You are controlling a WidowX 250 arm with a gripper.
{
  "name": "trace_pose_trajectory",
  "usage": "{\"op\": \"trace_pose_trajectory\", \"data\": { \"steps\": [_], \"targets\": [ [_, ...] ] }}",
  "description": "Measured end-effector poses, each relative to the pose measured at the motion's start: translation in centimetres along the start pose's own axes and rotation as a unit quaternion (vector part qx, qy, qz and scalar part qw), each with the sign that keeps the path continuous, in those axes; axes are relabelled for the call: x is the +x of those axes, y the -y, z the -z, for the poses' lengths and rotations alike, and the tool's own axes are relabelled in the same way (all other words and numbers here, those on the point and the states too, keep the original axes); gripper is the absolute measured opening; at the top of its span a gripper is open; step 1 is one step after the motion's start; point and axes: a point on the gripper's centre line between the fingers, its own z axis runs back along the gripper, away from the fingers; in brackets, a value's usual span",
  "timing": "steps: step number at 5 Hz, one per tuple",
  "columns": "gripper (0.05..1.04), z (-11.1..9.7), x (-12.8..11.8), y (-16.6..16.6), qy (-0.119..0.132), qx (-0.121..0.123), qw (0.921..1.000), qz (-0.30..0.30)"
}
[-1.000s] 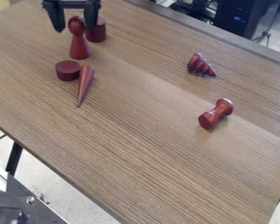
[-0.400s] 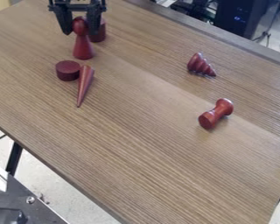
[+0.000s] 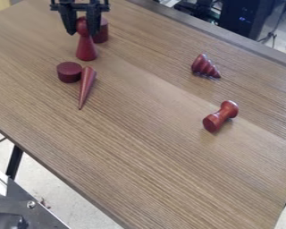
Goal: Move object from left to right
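"What has shifted?"

"Both the tool [image 3: 82,32] and the red pawn-shaped piece [image 3: 86,50], a touch to the right of where they were a second ago."

"Has it got a grip?"

"Can't tell whether it's open or closed on the piece; it hangs down around the round head."

"And where's the piece?"

"Upright, toward the upper left end of the desk [image 3: 157,165], with a dark red cylinder [image 3: 103,36] just behind it."

"What lies nearer us?"

"A low round block [image 3: 69,72], and just beside it a smooth long cone [image 3: 87,85] on its side."

"Over on the right?"

"A ridged cone [image 3: 203,66] lies nearer the upper right edge. Below it, a spool-shaped piece [image 3: 220,117] lies tilted across the grain, well apart from the left-hand group."
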Motion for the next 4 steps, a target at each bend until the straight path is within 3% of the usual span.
{"op": "trace_pose_trajectory", "data": {
  "steps": [1, 2, 3, 4],
  "targets": [
    [0.578, -0.5, -0.2, 1.1, 0.004, 0.023, 0.9996, 0.014],
    [0.578, -3.3, -1.0, 3.8, 0.036, 0.056, 0.9969, 0.042],
    [0.578, -3.9, -1.5, 6.9, 0.041, 0.069, 0.9926, 0.091],
    [0.578, -3.0, -1.2, 9.7, 0.024, 0.058, 0.9880, 0.141]
  ]
}}
